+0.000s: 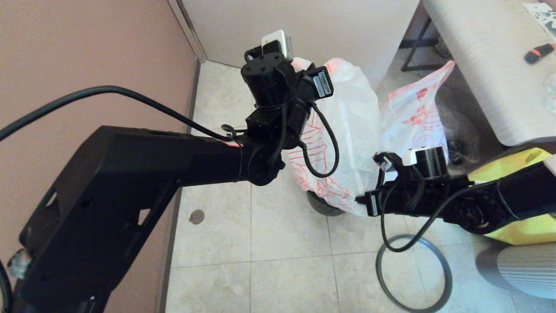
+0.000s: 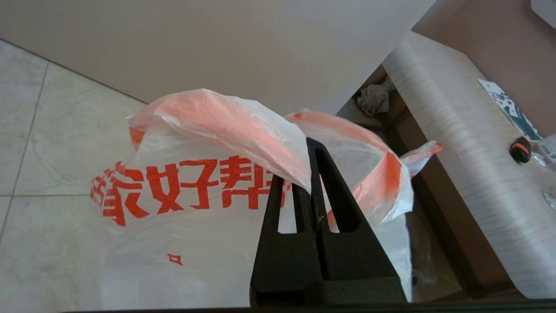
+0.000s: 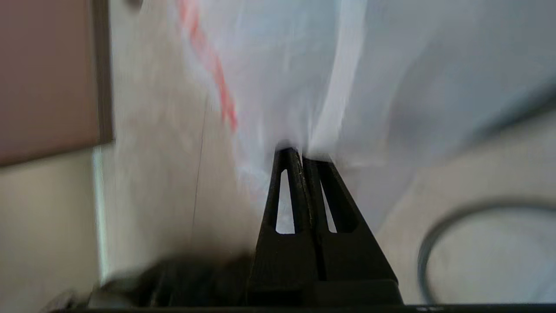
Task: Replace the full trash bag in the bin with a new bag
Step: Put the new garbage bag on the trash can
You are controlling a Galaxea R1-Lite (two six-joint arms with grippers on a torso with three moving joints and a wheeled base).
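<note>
- Right claw (image 3: 299, 154), at 4 o'clock, is pressed shut with its tips against the low side of the new bag (image 1: 347, 130). I cannot tell whether any film is pinched.
- If it pushes on, the thin plastic may tear or ride up off the bin (image 1: 323, 208), which shows only as a dark base at 6 o'clock under the bag.
- Left claw (image 2: 304, 174), at 11 o'clock and higher, is clamped on the bag's pink rim. A pull from both sides could slip that rim free, and the mouth would collapse.
- Hoop (image 1: 377, 269) lies loose on the floor at 5 o'clock, under the right arm's cable. A snag there could drag it away before it goes back on.
- Full bag (image 1: 417, 113) seems to stand just behind at 1 o'clock. A swing could tip it.
- Floor (image 1: 282, 243) is pale smooth tile with a small round drain (image 1: 196, 216) at 8 o'clock, so the light bin may slide.
- Yellow bag (image 1: 521, 226) sits at 4 o'clock, a table (image 1: 478, 65) at 2 o'clock and a pink wall (image 1: 65, 56) at 9 o'clock, which leaves a tight corner.
</note>
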